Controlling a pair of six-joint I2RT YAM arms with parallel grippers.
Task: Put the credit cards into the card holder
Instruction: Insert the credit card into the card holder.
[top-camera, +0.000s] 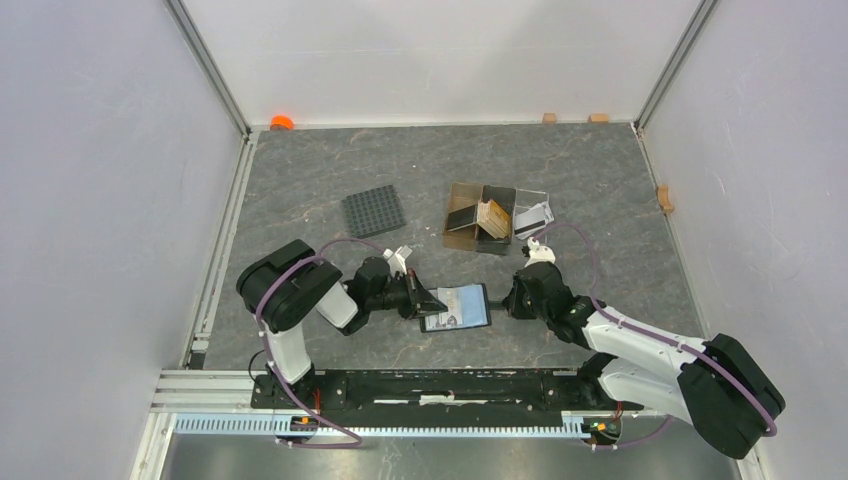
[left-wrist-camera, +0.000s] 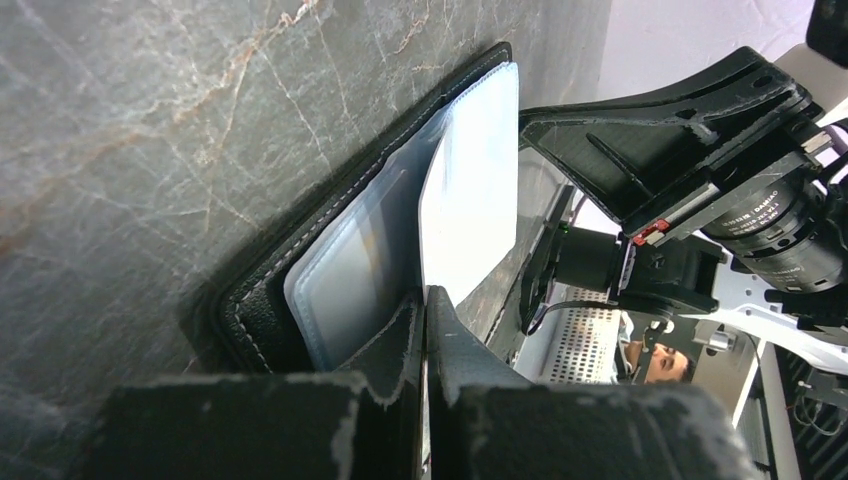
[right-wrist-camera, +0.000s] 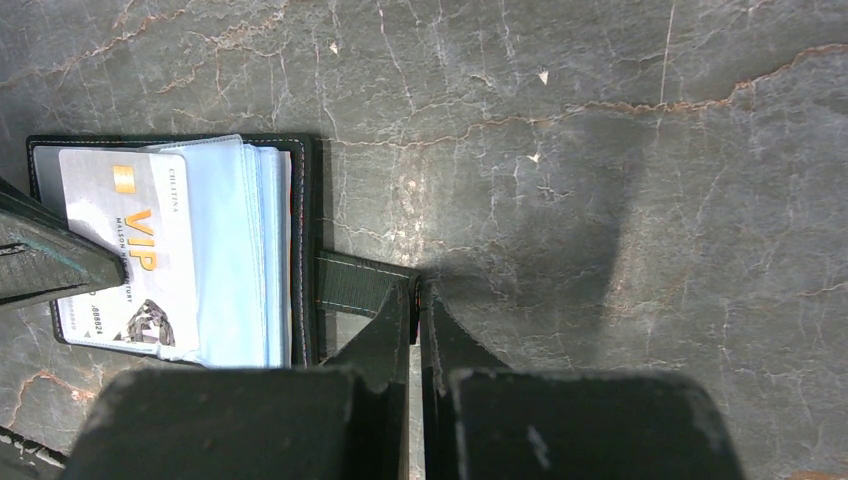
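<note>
Two grippers flank the open card holder, which lies flat on the grey table near the arm bases. Left gripper is pinched closed on one edge of a white VIP card lying on the holder's open face; right gripper is clamped tight on the holder's strap tab. Tan cards stand in the brown box farther back.

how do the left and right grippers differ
The left gripper is shut on a VIP credit card over the open card holder; the right gripper is shut on the card holder's strap tab. In the top view, the left gripper is at the holder's left edge, the right gripper at its right edge. Both are shut.
</note>
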